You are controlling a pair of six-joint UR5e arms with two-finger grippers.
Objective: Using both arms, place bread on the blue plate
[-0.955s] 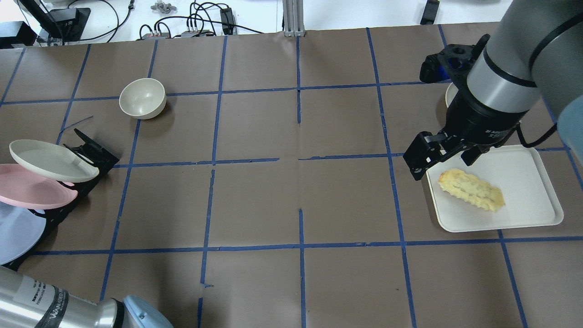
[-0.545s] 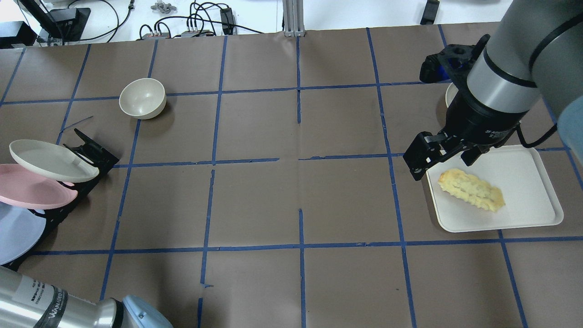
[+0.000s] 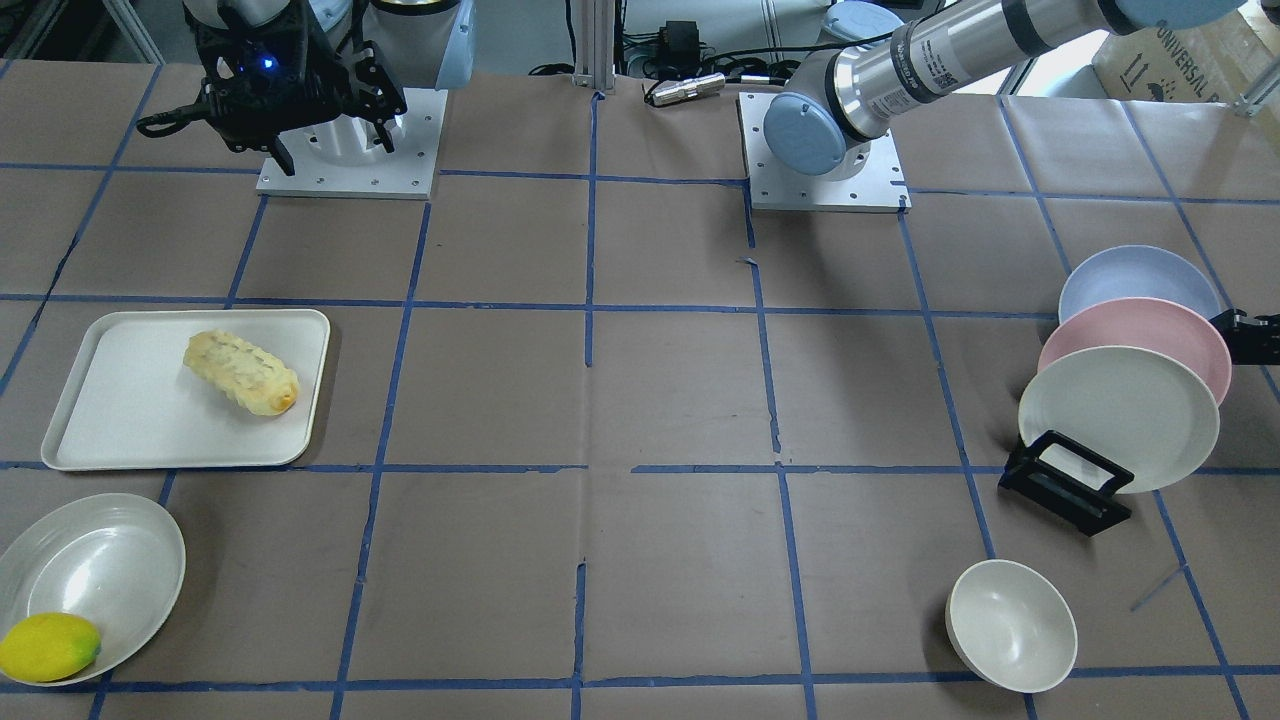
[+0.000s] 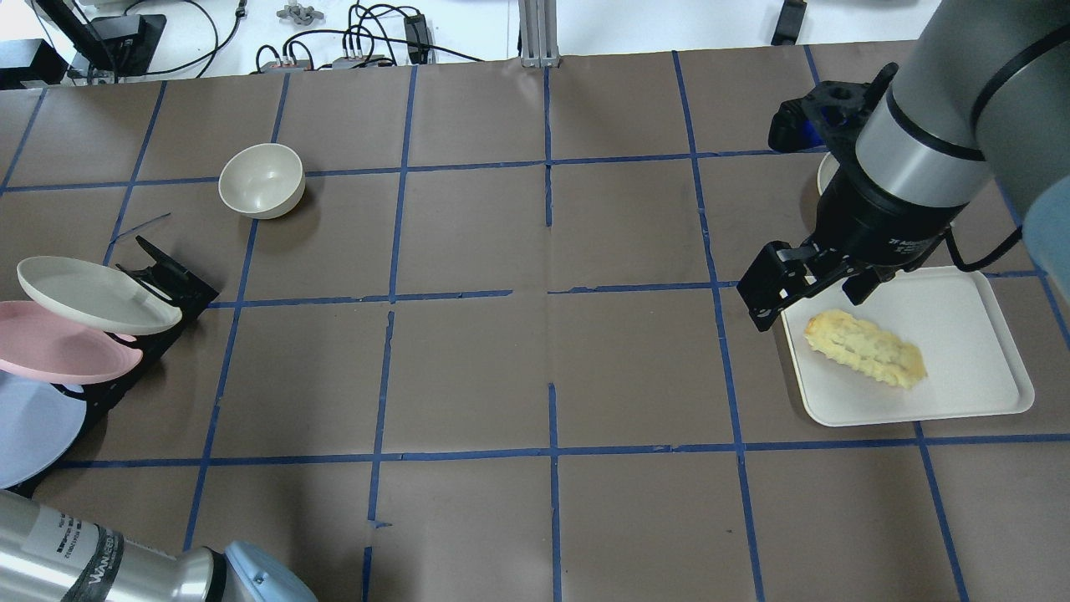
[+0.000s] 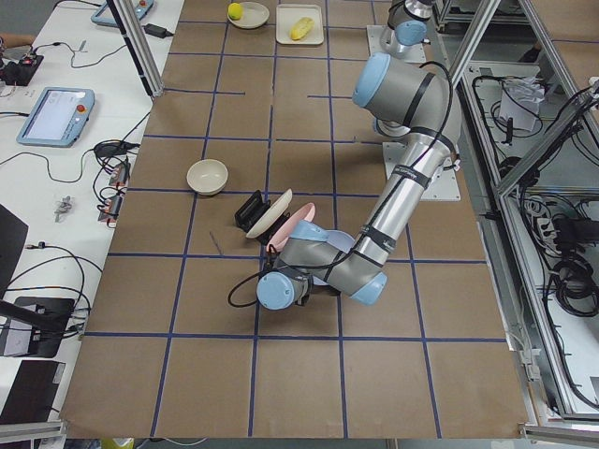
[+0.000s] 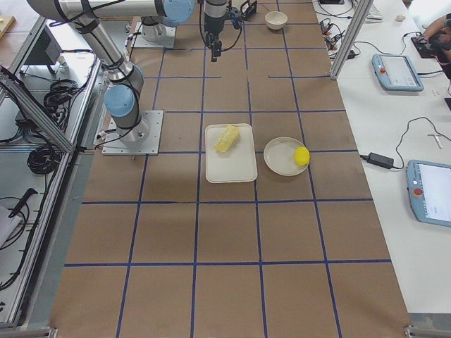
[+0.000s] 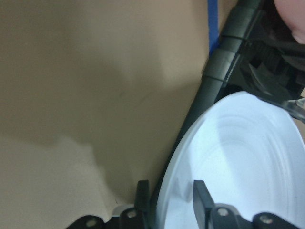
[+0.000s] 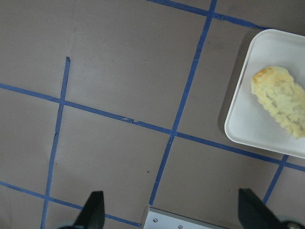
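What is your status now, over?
Left gripper open, astride blue plate rim. Right gripper open, high beside tray. Bread lies on tray. Pink plate crowds blue plate.

left arm (image 4: 84, 552): slips back a tiny bit toward the robot
right gripper (image 4: 807, 303): stays still

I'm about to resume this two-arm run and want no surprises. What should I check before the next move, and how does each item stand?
1. The left gripper straddles the rim of the blue plate: ok.
2. Its jaws are shut on the plate: not ok, they are apart.
3. The right gripper is open: ok.
4. It is centred over the bread: not ok, the bread is off to one side in its wrist view.
5. The bread lies free on the white tray: ok.
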